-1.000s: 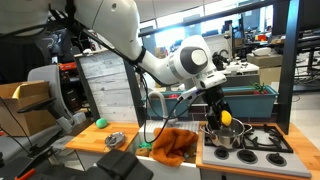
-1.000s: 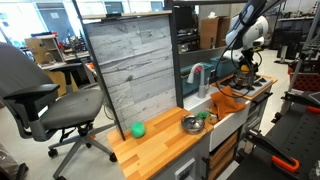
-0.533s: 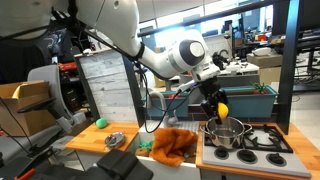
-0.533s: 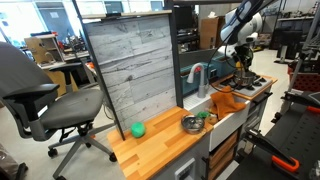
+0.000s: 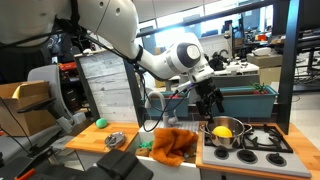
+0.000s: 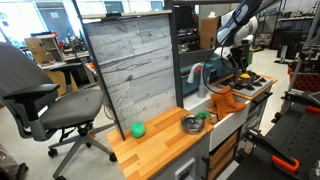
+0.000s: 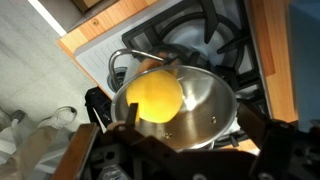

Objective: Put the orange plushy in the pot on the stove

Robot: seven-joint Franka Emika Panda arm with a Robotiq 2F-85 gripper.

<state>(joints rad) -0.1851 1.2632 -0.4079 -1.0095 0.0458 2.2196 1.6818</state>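
Observation:
The orange plushy is a round yellow-orange ball lying inside the steel pot on the stove. In the wrist view the plushy rests against the left wall of the pot, free of the fingers. My gripper hangs open just above the pot, with nothing between its fingers. The wrist view shows the gripper over the pot, its dark fingers at the bottom of the picture. In an exterior view the gripper is small and far off above the stove.
A crumpled orange cloth lies beside the stove, over the sink edge. A small metal bowl and a green ball sit on the wooden counter. A faucet stands near the sink. Black burner grates surround the pot.
The gripper went from shut on the plushy to open. The plushy dropped into the pot, and the gripper has lifted slightly above it.

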